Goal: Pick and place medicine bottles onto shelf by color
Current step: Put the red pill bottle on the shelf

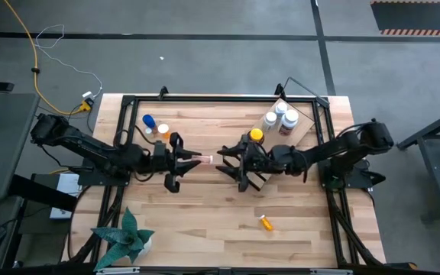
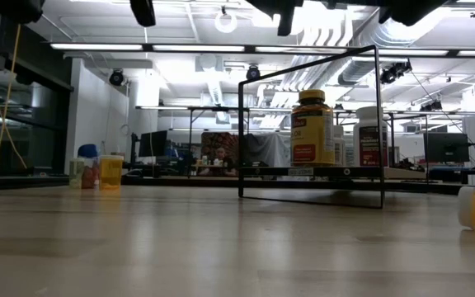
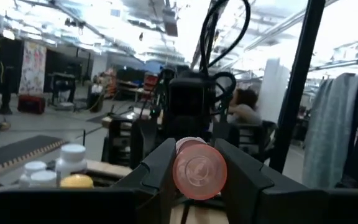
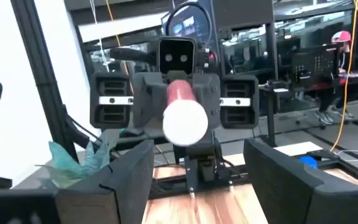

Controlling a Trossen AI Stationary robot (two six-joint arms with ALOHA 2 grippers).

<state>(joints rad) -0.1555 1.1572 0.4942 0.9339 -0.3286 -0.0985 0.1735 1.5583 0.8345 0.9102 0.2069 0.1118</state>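
Observation:
My left gripper (image 1: 192, 159) is over the table's middle, shut on a small pink bottle (image 1: 203, 159) with a white cap. It holds the bottle level, cap toward my right gripper (image 1: 221, 160). That gripper faces it from the right, open, its fingers (image 4: 277, 171) just short of the cap (image 4: 184, 122). The shelf (image 1: 307, 127) stands at the far right. It carries white bottles (image 1: 281, 117) and an amber bottle with a yellow cap (image 1: 256, 137), all upright. A blue bottle (image 1: 148, 121) and small orange ones (image 1: 163, 131) stand on the table at the far left. My left gripper pinches the pink bottle's body near its bottom end (image 3: 199, 172) between its two fingers (image 3: 157, 167). The fingers come level from the table's left and lie along the bottle. The bottle sticks out past the fingertips, level and lifted clear of the table, cap end free.
An orange bottle (image 1: 266, 222) lies on its side on the table, near right. A potted plant (image 1: 128, 237) stands at the near left corner. A black frame (image 1: 205, 99) runs along the far edge of the table. A person (image 3: 244, 112) sits in the room beyond.

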